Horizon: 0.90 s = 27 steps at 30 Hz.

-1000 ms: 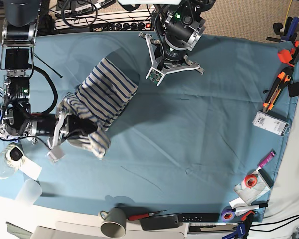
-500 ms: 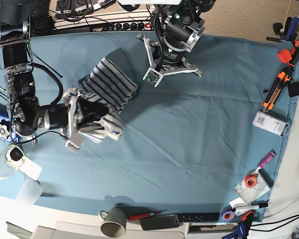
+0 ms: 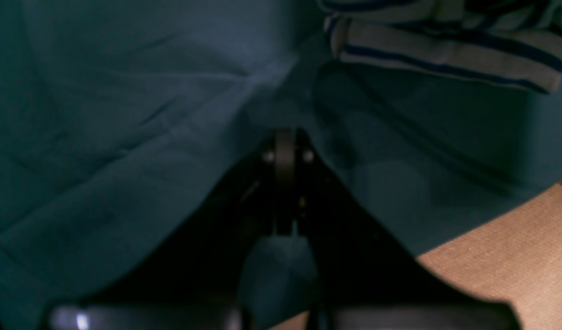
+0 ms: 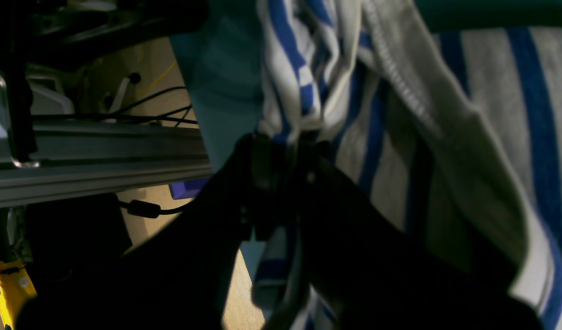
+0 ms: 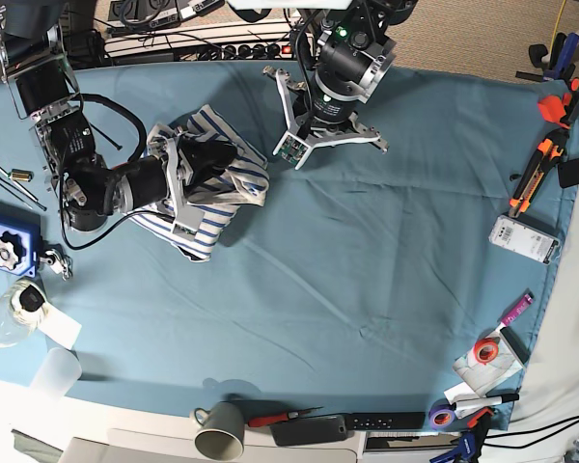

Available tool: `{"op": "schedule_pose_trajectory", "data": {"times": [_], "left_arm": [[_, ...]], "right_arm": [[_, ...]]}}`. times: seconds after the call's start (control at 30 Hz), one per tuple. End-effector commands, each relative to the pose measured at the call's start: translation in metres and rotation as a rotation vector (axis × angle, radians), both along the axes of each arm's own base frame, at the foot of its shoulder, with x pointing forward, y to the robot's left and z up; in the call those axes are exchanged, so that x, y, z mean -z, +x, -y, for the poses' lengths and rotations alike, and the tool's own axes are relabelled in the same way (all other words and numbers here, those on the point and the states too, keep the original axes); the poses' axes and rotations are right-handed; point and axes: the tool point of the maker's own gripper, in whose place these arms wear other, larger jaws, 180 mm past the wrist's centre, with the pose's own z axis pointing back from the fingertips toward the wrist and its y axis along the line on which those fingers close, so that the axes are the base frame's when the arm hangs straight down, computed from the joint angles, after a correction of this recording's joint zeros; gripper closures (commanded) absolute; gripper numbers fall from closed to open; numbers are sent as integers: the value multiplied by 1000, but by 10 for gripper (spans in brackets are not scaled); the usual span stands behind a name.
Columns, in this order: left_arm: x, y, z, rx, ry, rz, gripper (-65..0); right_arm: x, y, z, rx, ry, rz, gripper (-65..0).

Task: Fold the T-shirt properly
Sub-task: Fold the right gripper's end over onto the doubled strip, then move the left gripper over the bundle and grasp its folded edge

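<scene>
Overall, the teal cloth (image 5: 367,241) is seen covering the table. At upper left the T-shirt (image 5: 205,198) lies bunched, its long axis running diagonally; its fabric is pinched in the right gripper (image 5: 234,164). The left gripper (image 5: 299,130), fingers closed, holds nothing.

A teal cloth (image 5: 386,241) covers the counter. Beige carpet floor (image 5: 473,34) shows beyond its far edge, and cables (image 5: 164,24) lie there.
</scene>
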Motion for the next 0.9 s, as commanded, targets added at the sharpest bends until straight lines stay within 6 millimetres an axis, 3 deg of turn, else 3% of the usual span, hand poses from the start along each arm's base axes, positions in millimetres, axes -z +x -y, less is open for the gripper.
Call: {"op": "schedule_pose_trajectory", "data": {"times": [0.0, 0.07, 0.23, 0.4, 0.63, 0.87], "left_arm": [[-10, 5, 4, -2, -23, 36, 0], [-10, 5, 4, -2, -23, 36, 0], [-10, 5, 4, -2, -23, 36, 0], [-10, 5, 4, -2, -24, 36, 0], [-10, 5, 4, -2, -24, 36, 0], [-10, 5, 4, -2, -24, 36, 0]], "right_arm": [[-14, 8, -1, 10, 36, 30, 0], [-14, 8, -1, 10, 36, 30, 0], [-16, 11, -1, 12, 37, 38, -173], [-32, 30, 0, 17, 39, 99, -175], [-72, 68, 15, 97, 66, 240, -175], [-82, 73, 17, 104, 75, 275, -175]]}}
